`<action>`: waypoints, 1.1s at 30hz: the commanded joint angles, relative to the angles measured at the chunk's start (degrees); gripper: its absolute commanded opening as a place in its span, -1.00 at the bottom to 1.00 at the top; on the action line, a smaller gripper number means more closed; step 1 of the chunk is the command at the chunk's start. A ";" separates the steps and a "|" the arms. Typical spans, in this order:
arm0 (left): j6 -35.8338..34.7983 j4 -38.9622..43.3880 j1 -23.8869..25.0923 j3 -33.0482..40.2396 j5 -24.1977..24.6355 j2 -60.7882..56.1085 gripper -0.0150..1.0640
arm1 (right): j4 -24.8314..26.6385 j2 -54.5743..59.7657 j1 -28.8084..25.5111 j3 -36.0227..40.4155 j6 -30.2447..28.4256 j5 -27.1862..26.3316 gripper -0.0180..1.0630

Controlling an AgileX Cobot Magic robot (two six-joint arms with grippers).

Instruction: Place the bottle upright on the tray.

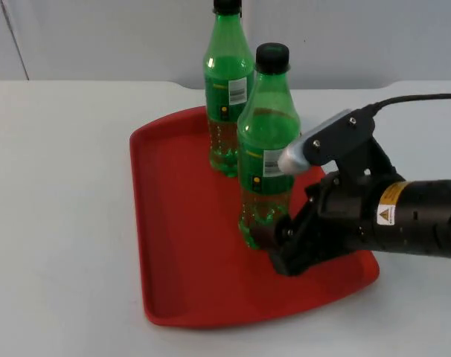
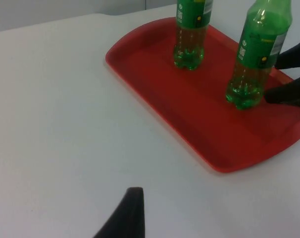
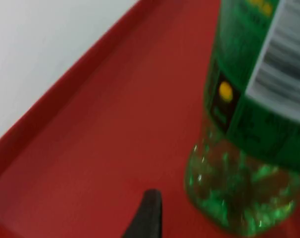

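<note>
My right gripper (image 1: 274, 236) has its fingers apart around the base of the near bottle (image 1: 266, 145), upright mid-frame on the red tray (image 1: 173, 223). Backing out carelessly could topple it. My left arm waits.

A lab bench: bare white table (image 1: 62, 223), grey partition wall (image 1: 99, 37).

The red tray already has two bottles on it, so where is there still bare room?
The tray's whole left half is bare, from its left rim to both green bottles. Its right side is crowded: the right gripper sits at the nearer bottle's base.
</note>
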 commanded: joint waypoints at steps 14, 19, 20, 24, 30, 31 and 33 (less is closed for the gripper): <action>0.07 -0.65 -0.34 0.28 -0.05 -0.25 0.97 | -0.91 -16.86 -0.35 0.13 5.87 30.48 0.50; 0.07 -0.65 -0.34 0.28 -0.05 -0.25 0.97 | -0.24 -24.41 -0.35 0.13 8.12 41.97 0.50; 0.07 -0.65 -0.34 0.28 -0.05 -0.25 0.97 | 0.75 -26.16 -0.35 0.13 8.12 44.28 0.50; 0.07 -0.65 -0.34 0.28 -0.05 -0.25 0.97 | 2.61 -30.96 -0.35 0.13 8.12 49.79 0.50; 0.07 -0.65 -0.34 0.28 -0.05 -0.25 0.97 | 5.82 -38.08 -0.35 0.13 8.12 55.57 0.50; 0.07 -0.65 -0.34 0.28 -0.05 -0.25 0.97 | 6.37 -39.42 -0.35 0.13 8.12 56.55 0.50; 0.07 -0.65 -0.34 0.28 -0.05 -0.25 0.97 | 6.84 -40.42 -0.35 0.13 8.12 57.66 0.50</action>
